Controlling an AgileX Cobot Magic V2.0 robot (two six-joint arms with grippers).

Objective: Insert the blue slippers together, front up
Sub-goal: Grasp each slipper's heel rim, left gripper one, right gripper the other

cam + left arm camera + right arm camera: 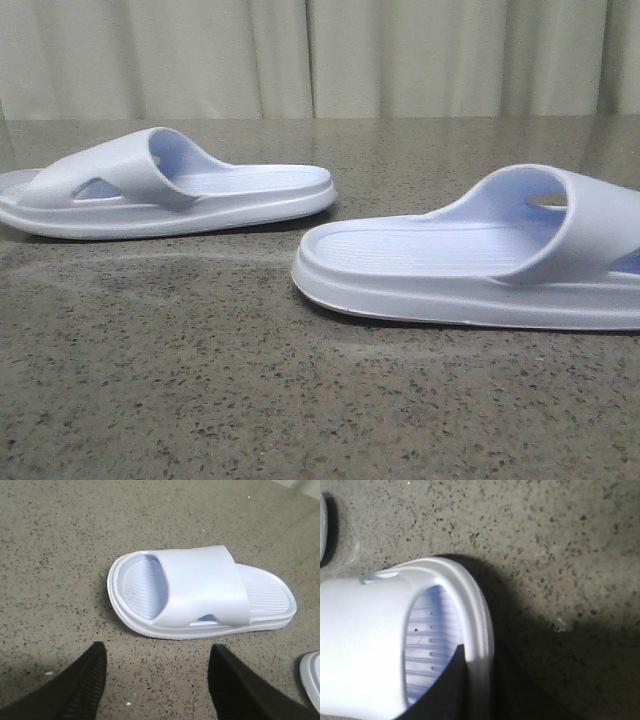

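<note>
Two pale lavender-blue slippers lie sole-down on the speckled stone table. The left slipper (170, 190) also shows in the left wrist view (200, 592). My left gripper (157, 680) is open and empty, just short of that slipper's side, not touching it. The right slipper (480, 260) fills the left part of the right wrist view (360, 645). My right gripper (479, 680) straddles its toe-end rim: one finger (447, 690) rests inside on the ribbed footbed against the rim, the other is lost in dark shadow outside. Neither gripper shows in the front view.
The stone table (200, 400) stretches around both slippers. A pale curtain (320, 60) hangs behind its far edge. An edge of the other slipper shows in the left wrist view (312, 680) and in the right wrist view (322, 530).
</note>
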